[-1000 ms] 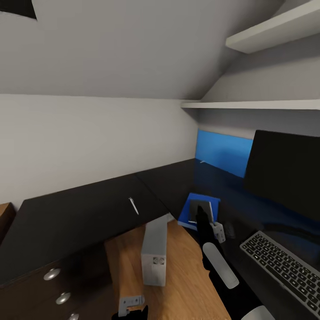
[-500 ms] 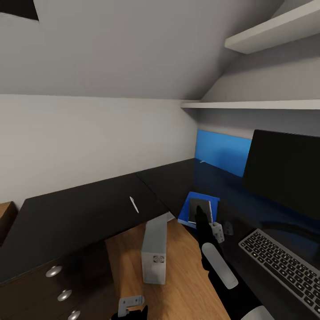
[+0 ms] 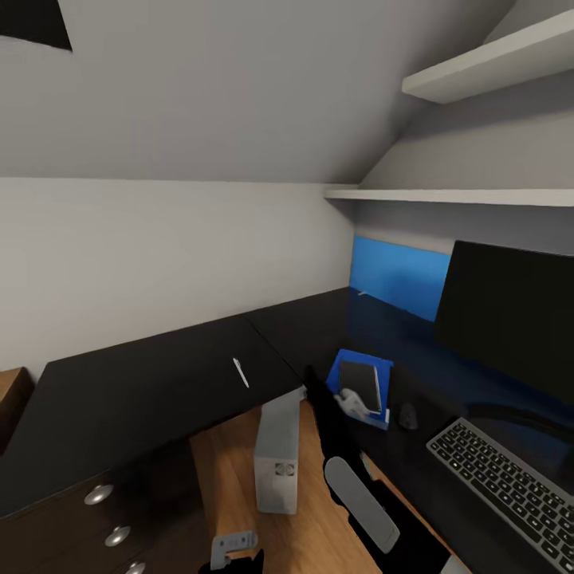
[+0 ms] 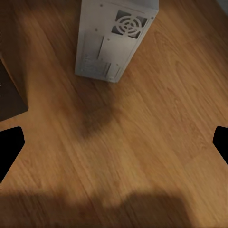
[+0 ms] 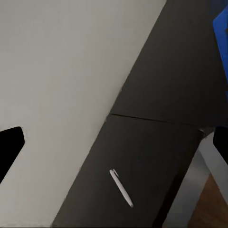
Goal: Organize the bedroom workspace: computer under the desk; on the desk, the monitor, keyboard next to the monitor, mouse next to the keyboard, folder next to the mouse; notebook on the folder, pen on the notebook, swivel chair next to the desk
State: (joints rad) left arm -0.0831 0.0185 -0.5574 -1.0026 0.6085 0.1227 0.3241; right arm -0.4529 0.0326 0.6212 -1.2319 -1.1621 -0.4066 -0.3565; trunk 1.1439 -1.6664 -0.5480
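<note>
The right tool [image 3: 351, 399] is held open and empty beside the notebook [image 3: 363, 385], stacked on the blue folder [image 3: 381, 367]. The left tool [image 3: 233, 548] is seen low; its state cannot be told. Farther left on the worktop [image 3: 119, 399], the thin white pen [image 3: 240, 371] is laid pointing away, nearer the right arm.
</note>
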